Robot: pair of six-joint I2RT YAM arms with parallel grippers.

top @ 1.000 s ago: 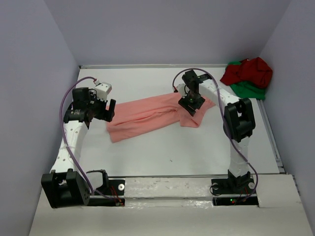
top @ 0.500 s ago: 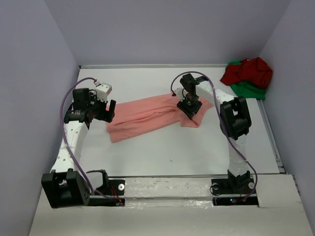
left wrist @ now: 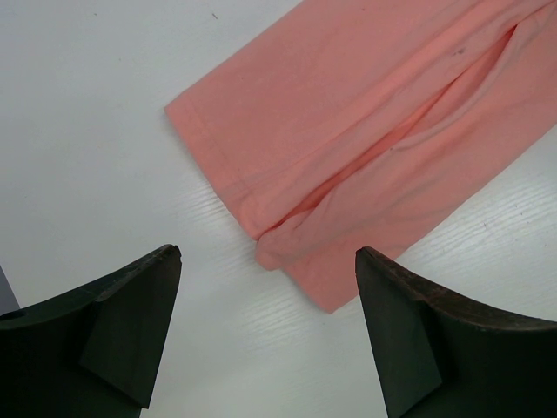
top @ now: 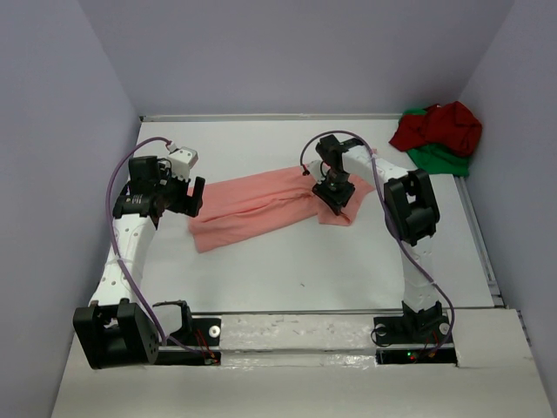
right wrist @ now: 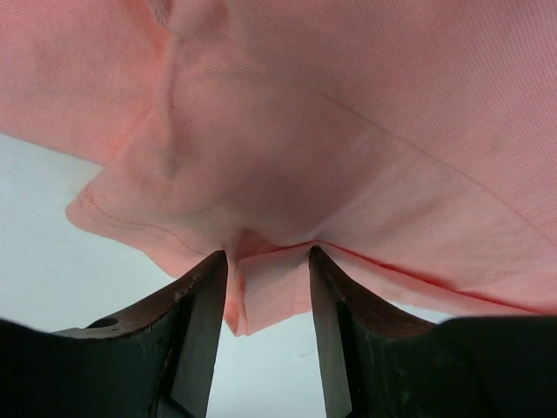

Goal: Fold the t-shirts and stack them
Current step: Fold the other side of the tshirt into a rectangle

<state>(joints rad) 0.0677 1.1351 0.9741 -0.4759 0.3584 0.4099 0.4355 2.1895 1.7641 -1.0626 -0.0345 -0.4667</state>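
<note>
Right gripper [right wrist: 268,261] sits low on the right end of the salmon-pink shirt [top: 252,205] spread on the table [top: 261,270], jaws part-open astride a hem pucker (nothing pinched yet, presumably to lift it for a fold); left gripper [left wrist: 267,254] hovers wide open over the left hem, ready to match.

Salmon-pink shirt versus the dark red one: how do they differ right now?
The salmon-pink shirt lies spread long and fairly flat in the middle; the dark red shirt is bunched in the far right corner. The pink one has the right tool around a fold; the red one sits atop the green shirt, untouched. Both are plain soft cloth.
</note>
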